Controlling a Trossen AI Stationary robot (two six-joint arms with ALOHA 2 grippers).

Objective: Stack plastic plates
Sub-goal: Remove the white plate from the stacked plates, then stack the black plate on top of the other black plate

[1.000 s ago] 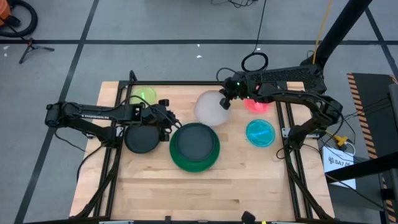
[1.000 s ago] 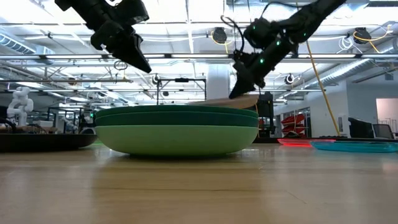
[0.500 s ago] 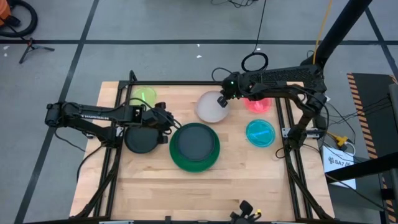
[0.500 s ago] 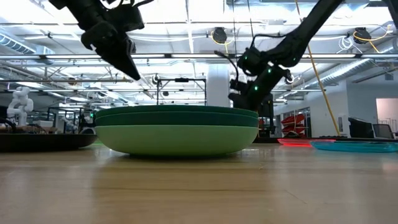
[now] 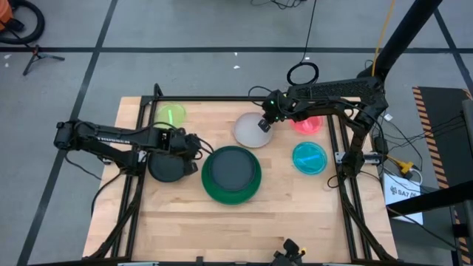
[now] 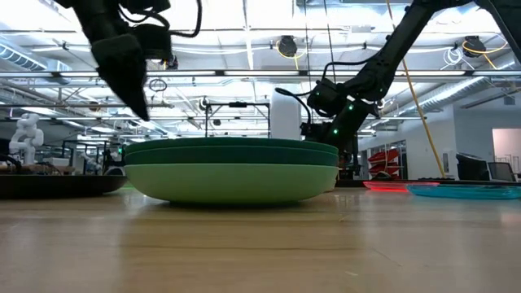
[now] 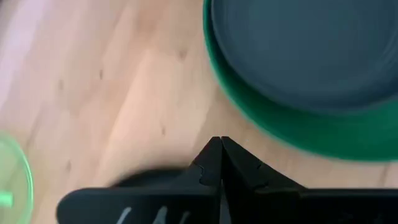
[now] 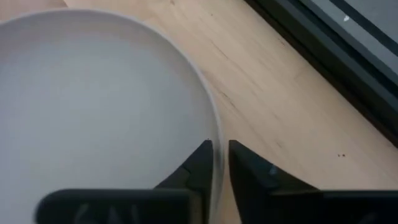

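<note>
**Round plates on a wooden table**

The table (image 5: 244,222) is pale wood with a smooth, streaky grain. All the plates on it are round, smooth plastic.

In the middle sits a stack (image 5: 231,174). Seen from the side, it has three big plates: a mint plate (image 6: 232,184) at the bottom and two dark green plates (image 6: 232,150) on top of it. A dark grey plate (image 5: 231,168), one size smaller, lies on top of the stack.

One black plate (image 5: 168,165) lies flat just left of the stack. One white plate (image 5: 249,130) lies behind the stack, a bit to the right.

There are three small see-through plates. The lime plate (image 5: 172,114) is at the back left. The red plate (image 5: 306,123) is at the back right, partly under the right arm. The cyan plate (image 5: 309,157) is right of the stack, near the table's edge.

The left gripper (image 5: 198,144) is up above the table between the black plate and the stack. Its two dark pointed fingers (image 7: 211,163) are pressed together and hold nothing.

The right gripper (image 5: 263,124) is at the right edge of the white plate. Its fingers (image 8: 198,167) are a little apart, one on each side of the plate's thin rim, with a small gap showing.
</note>
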